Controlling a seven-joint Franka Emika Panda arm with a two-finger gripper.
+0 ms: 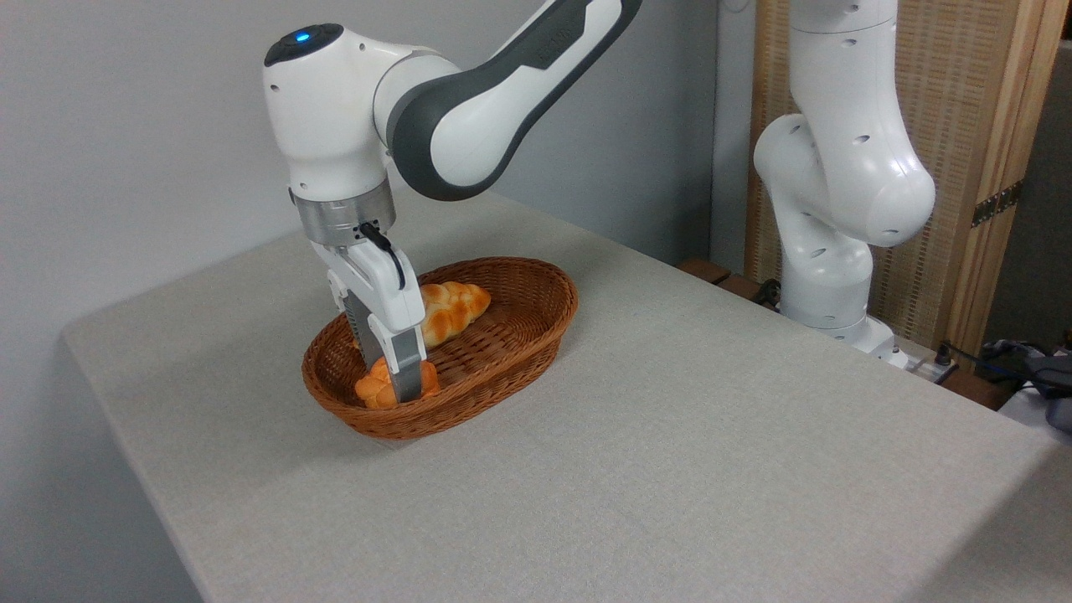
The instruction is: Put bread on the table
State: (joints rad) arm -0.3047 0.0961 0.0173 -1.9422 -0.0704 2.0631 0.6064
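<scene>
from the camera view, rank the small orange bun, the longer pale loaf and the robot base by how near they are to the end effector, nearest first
1. The small orange bun: between the fingers of the end effector, at the near-left end of the basket.
2. The longer pale loaf: just behind, mid-basket, up and right.
3. The robot base: far right, at the table edge.

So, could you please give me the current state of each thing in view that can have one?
gripper: lowered into the basket, fingers either side of the bread; grip cannot be confirmed.
bread: inside the basket at its near end, between the fingers, not on the table.
longer loaf: lying in the basket behind the gripper, untouched.
basket: upright on the table, holding both breads.
table: cloth-covered, bearing the basket.
</scene>
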